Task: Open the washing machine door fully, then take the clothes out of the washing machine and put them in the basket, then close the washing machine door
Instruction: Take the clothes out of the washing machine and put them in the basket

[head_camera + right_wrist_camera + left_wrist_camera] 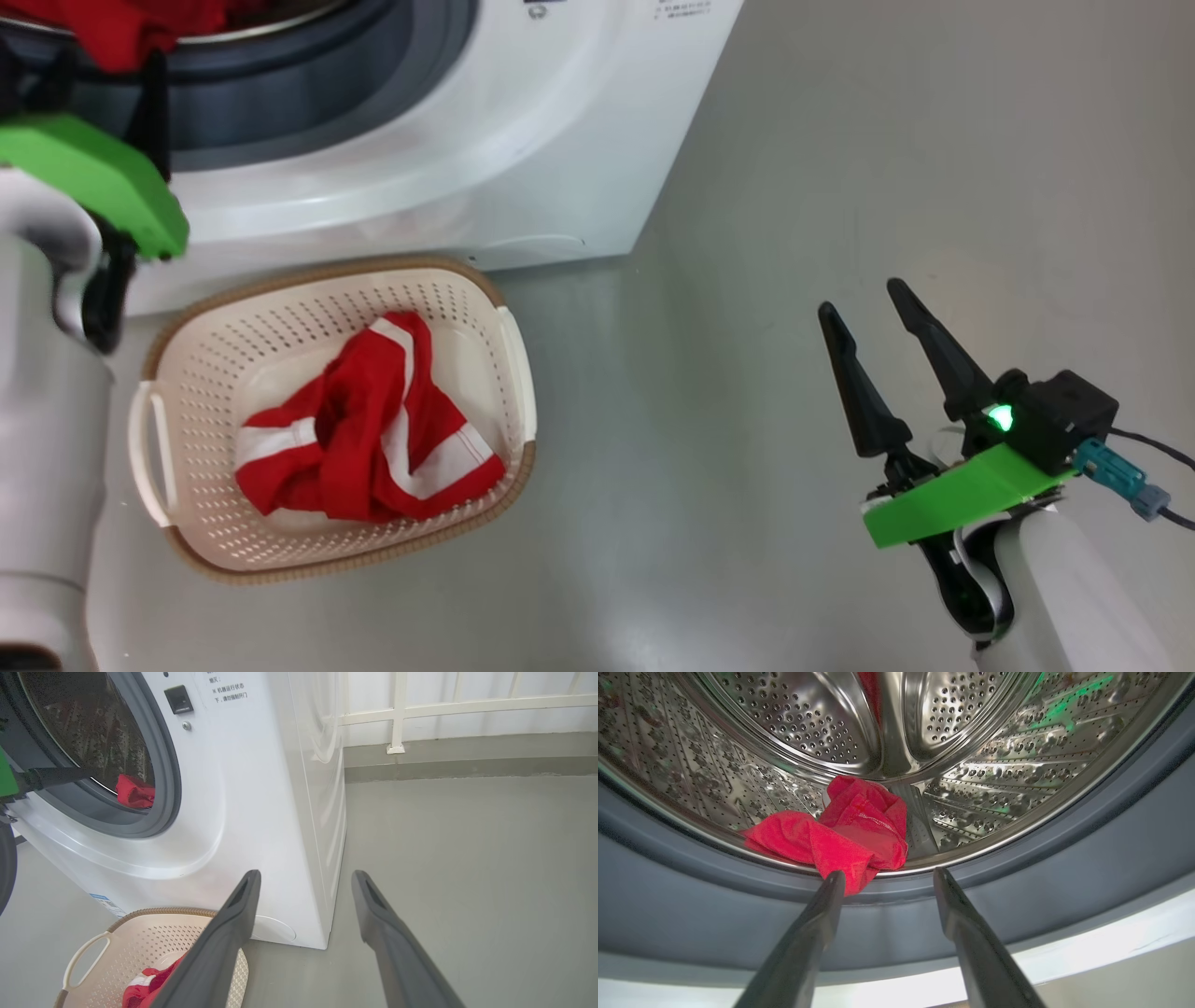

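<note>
Step now: taking the clothes out. One red and white cloth (pixel 373 429) is already lying in the basket (pixel 317 275). One more red cloth (pixel 850 830) is in the drum (pixel 784 718).

Where the red cloth is: at the front bottom of the drum, with a corner hanging over the steel lip onto the grey rubber ring (pixel 691 905).

Left end effector (pixel 888 873): wide open, holding nothing. It points into the mouth of the washing machine (pixel 485 140). One finger tip is right at the hanging corner of the red cloth. I cannot tell if it touches.

Right end effector (pixel 864 299): wide open, holding nothing. It hangs over the bare floor (pixel 794 140), well away from the basket.

Basket: on the floor, just in front of the washing machine.

Next move, I think: push the left fingers in so the cloth sits between them, pinch it, lift it over the ring and drop it in the basket. After that, shut the door.

Hard to see: the back of the drum is shiny and full of reflections, so more cloth could hide there. The mouth is open, but I cannot tell how far the door swings.
</note>
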